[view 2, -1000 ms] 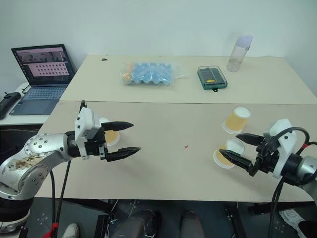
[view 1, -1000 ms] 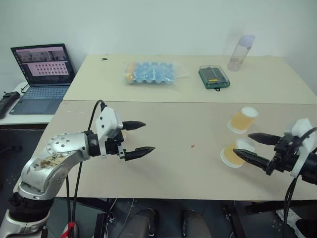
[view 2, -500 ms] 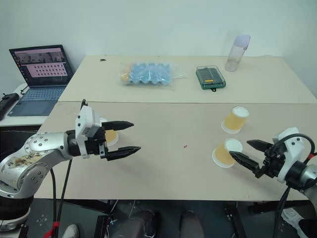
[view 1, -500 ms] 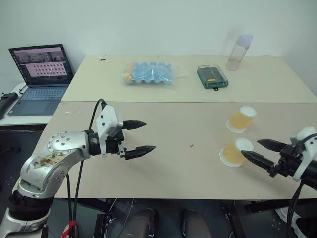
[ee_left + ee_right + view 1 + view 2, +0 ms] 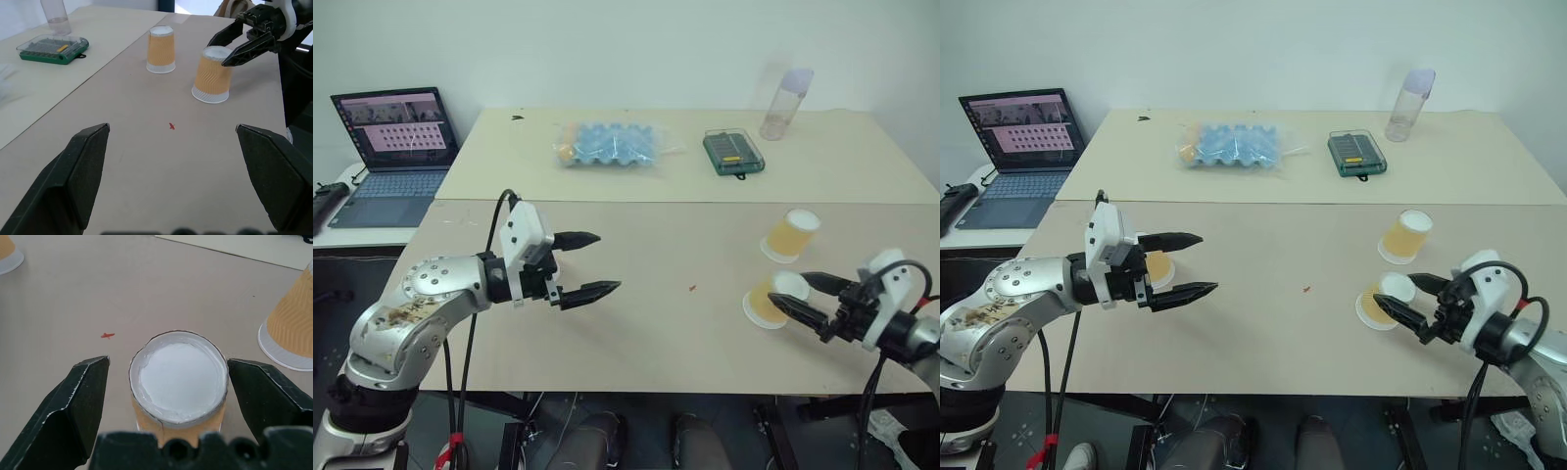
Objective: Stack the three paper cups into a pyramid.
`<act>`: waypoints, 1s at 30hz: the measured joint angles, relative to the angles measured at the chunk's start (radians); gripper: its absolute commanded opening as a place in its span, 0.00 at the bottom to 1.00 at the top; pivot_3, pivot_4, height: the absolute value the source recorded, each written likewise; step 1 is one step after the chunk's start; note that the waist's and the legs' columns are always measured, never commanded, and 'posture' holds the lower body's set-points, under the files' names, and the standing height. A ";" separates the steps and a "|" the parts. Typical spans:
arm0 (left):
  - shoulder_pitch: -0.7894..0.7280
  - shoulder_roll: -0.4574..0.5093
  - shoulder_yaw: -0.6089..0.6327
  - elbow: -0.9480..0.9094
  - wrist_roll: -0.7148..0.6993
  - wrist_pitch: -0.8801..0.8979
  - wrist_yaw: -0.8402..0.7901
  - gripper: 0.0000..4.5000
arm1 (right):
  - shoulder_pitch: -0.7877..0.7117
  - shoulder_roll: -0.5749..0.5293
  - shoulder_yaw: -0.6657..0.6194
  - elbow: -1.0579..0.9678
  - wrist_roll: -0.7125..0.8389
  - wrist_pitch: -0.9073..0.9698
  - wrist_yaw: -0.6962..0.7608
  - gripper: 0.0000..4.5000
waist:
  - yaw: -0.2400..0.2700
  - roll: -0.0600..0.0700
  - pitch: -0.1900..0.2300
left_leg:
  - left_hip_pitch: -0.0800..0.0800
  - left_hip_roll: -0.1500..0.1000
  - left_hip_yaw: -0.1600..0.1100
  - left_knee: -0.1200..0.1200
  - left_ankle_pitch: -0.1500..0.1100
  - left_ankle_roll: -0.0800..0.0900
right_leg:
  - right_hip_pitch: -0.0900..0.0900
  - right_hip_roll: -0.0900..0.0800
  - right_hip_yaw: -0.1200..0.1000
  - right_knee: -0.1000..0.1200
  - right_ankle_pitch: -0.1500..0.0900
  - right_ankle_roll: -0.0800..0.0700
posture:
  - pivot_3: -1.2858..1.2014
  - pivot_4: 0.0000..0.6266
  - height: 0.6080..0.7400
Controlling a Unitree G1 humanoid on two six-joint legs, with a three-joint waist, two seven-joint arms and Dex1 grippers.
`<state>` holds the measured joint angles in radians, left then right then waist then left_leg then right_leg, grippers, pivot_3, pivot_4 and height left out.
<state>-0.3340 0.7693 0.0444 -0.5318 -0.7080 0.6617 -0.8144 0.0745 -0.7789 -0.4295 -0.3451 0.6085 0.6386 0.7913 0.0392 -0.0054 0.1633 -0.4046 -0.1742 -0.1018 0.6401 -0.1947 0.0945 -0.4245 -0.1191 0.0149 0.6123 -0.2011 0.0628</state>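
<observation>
Cups are what we handle, and we judge them light, thin-walled and easy to crush or tip — all three stand upside down on the table. On our left, the left gripper hovers with fingers spread wide and empty; one cup stands just behind it. Toward the right, the near cup sits between the spread fingers of the right gripper, with a visible gap on only one side. The far cup stands just beyond. We would pinch the ribbed side mid-height, gently, avoiding the flimsy rim.
</observation>
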 measured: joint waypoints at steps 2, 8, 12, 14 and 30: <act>0.000 0.000 0.000 -0.002 0.000 0.000 0.003 0.98 | -0.020 0.002 0.015 0.013 -0.008 0.000 -0.008 0.98 | 0.000 0.000 0.000 | 0.000 0.000 0.000 0.000 0.000 0.000 | 0.000 0.000 0.000 0.000 0.000 0.000 | 0.52 0.24 1.00; 0.001 0.003 0.002 -0.002 -0.001 0.015 0.014 0.98 | -0.031 0.002 0.031 0.039 -0.033 -0.009 -0.010 0.98 | 0.001 0.000 0.000 | 0.000 0.000 0.000 0.000 0.000 0.000 | 0.000 0.001 0.000 0.000 0.000 0.000 | 0.52 0.24 1.00; 0.010 0.003 0.012 -0.004 -0.001 0.018 0.017 1.00 | -0.035 0.007 0.034 0.040 -0.036 -0.018 -0.009 0.75 | 0.000 0.000 0.000 | 0.000 0.000 0.000 0.000 0.000 0.000 | 0.000 0.002 0.001 0.000 0.001 0.000 | 0.52 0.24 1.00; 0.015 0.003 0.013 -0.004 -0.001 0.019 0.018 1.00 | -0.046 0.011 0.038 0.040 -0.035 -0.018 -0.010 0.61 | -0.001 0.000 0.000 | 0.000 0.001 0.000 0.000 0.000 0.000 | 0.000 0.002 0.001 0.000 0.001 0.000 | 0.52 0.24 1.00; 0.032 0.016 0.028 -0.021 -0.001 0.019 0.017 1.00 | -0.537 0.085 0.327 0.016 0.011 0.012 0.024 0.61 | -0.030 -0.001 0.001 | 0.000 0.007 0.001 0.001 0.001 -0.003 | 0.000 0.006 0.000 -0.001 0.004 -0.004 | 0.52 0.24 1.00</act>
<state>-0.3022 0.7856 0.0723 -0.5532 -0.7085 0.6808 -0.7973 -0.4622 -0.6934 -0.1028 -0.3290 0.6193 0.6508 0.8155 0.0097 -0.0066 0.1638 -0.4042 -0.1677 -0.1006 0.6410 -0.1932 0.0911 -0.4249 -0.1128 0.0154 0.6116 -0.1971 0.0584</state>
